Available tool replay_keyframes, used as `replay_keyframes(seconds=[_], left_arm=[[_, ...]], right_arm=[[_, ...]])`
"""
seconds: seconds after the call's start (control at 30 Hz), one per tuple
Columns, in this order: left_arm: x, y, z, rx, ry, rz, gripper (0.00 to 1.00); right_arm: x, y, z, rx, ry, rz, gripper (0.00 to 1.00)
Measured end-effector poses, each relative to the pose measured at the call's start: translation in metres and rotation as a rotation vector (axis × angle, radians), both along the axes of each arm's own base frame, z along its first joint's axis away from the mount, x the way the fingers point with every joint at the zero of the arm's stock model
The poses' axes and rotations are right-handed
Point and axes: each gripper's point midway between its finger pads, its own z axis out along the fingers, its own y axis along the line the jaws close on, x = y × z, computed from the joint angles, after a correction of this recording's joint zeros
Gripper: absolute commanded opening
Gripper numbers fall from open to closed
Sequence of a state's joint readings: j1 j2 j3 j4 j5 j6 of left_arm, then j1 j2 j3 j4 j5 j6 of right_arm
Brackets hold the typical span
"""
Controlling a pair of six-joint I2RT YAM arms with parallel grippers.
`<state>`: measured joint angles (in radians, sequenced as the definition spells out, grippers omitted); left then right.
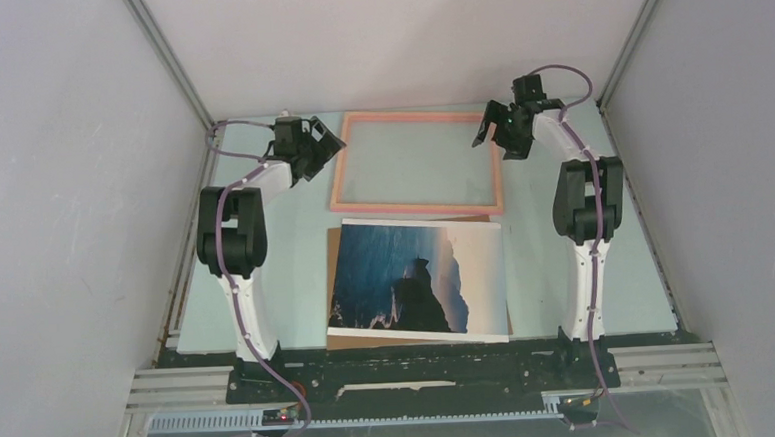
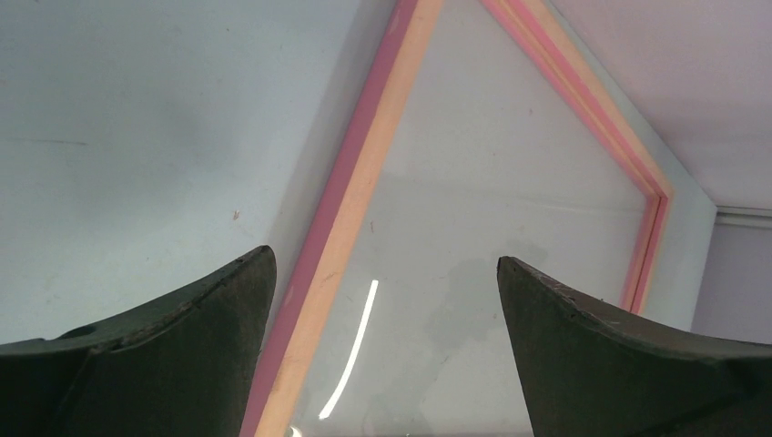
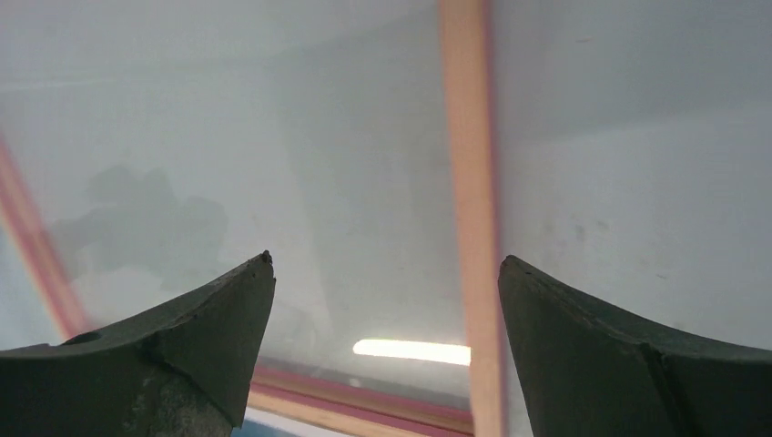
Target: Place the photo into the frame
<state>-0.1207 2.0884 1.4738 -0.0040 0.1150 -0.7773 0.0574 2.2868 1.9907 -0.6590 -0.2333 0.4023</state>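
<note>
The task looks barely begun; the thin rectangular paper photo [image 1: 417, 277], a dark rock silhouette against blue sky and white mist, lies face up at the near middle of the pale blue-green table [image 1: 301, 273], on top of a plain brown backing board [image 1: 333, 246] of which only slivers show at its left and far edges. The large rectangular frame with the thin salmon-pink and orange border [image 1: 337, 186] lies flat just beyond it, empty; its clear front reflects a streak of light, so it reads as smooth and glossy, while the border looks matte and narrow. The left gripper [image 2: 382, 264] hovers with its dark curved fingers [image 2: 182, 346] spread wide over the frame's left edge, holding nothing; the right gripper [image 3: 382, 259] is likewise spread apart and empty over the right edge. Lifting the flimsy, flat-lying print and seating it inside the border all remains to be done.
</note>
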Motion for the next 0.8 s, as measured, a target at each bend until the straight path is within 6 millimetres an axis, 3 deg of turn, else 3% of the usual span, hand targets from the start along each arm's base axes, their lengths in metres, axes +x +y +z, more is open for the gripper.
replay_keyframes(seconds=[0.17,0.3,0.43,0.53,0.6,0.67,0.8], left_arm=[[-0.002,0.001,0.002,0.03,0.0,0.003,1.0],[-0.005,0.003,0.009,0.087,-0.009,0.013,1.0],[-0.01,0.0,0.027,0.178,-0.042,0.016,1.0],[-0.022,-0.01,0.051,0.234,-0.086,0.006,1.0],[-0.039,-0.017,0.065,0.246,-0.109,-0.007,1.0],[-0.063,-0.024,0.073,0.24,-0.124,-0.029,1.0],[-0.129,-0.044,0.071,0.202,-0.127,-0.113,1.0]], right_arm=[[-0.007,-0.023,0.015,-0.165,-0.044,-0.055,1.0],[-0.014,-0.027,0.026,-0.216,-0.092,-0.055,1.0],[-0.018,-0.003,0.037,-0.206,-0.138,0.009,1.0],[-0.026,0.04,0.051,-0.141,-0.177,0.109,1.0],[-0.041,0.07,0.058,-0.11,-0.19,0.18,1.0],[-0.07,0.095,0.063,-0.072,-0.188,0.248,1.0],[-0.152,0.121,0.064,0.04,-0.149,0.355,1.0]])
